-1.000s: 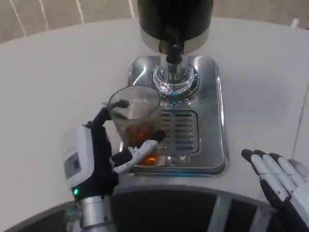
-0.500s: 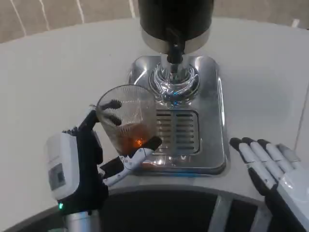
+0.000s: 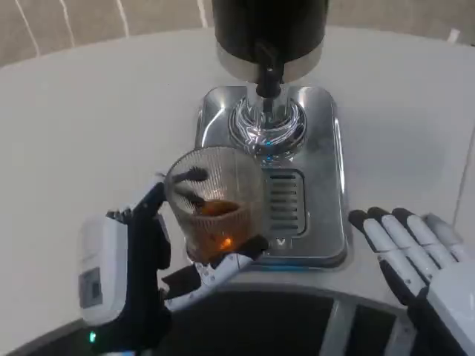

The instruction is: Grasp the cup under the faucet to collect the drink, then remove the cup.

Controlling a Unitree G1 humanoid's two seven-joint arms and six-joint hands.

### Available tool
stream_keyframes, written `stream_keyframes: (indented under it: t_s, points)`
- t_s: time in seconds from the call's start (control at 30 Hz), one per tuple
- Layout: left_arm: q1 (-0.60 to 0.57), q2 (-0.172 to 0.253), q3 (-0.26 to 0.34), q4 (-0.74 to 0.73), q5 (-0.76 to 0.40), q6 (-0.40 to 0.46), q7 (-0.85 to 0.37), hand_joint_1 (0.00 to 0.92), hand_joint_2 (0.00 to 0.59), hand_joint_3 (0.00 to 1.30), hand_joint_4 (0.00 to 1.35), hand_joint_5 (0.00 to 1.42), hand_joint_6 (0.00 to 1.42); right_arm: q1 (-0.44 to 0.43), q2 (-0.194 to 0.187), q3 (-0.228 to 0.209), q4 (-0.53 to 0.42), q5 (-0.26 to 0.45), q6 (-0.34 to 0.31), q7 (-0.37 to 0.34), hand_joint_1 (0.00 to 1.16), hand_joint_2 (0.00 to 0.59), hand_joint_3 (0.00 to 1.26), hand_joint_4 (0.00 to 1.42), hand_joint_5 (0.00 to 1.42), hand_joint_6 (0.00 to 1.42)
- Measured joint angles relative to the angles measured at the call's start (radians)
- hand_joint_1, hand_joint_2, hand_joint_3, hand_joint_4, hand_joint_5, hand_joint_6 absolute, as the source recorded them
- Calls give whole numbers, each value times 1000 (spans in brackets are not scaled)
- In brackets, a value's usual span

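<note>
With the left hand (image 3: 130, 278) gripping the part-filled cup (image 3: 215, 204) over the tray's (image 3: 326, 185) near-left corner and the right hand (image 3: 415, 259) open, a tilt could spill drink.

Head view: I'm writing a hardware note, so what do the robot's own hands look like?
The left hand has a boxy white back with a small grey panel, black palm and white-and-black fingers; a green light glows by its wrist. The right hand has a white back and white fingers with black tips.

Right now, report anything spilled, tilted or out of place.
Nothing stands out. The left hand holds the ribbed glass cup upright with amber drink inside, no spill visible on the drip tray. The right hand hovers open above the table.
</note>
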Motion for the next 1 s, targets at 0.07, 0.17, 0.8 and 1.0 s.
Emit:
stream_keyframes:
  t_s: [0.07,0.17,0.8,1.0]
  points:
    - [13,-5,-4,-21,1,-8,-12,714,69,1134,1248,1363,1424,1,0,-6,-2,0,-3,-4,721,349,0,0,0,0]
    - [33,-11,-9,-47,8,-24,-19,714,69,1134,1248,1363,1424,0,0,-14,-7,-2,-7,-13,667,385,0,0,0,0]
    - [181,-16,-64,-181,44,-91,-95,719,76,1146,1248,1363,1424,104,41,41,4,-62,-59,-123,617,391,0,0,0,0]
    - [207,-21,-74,-197,45,-100,-111,722,77,1146,1248,1363,1424,137,45,38,-2,-62,-63,-138,612,399,0,0,0,0]
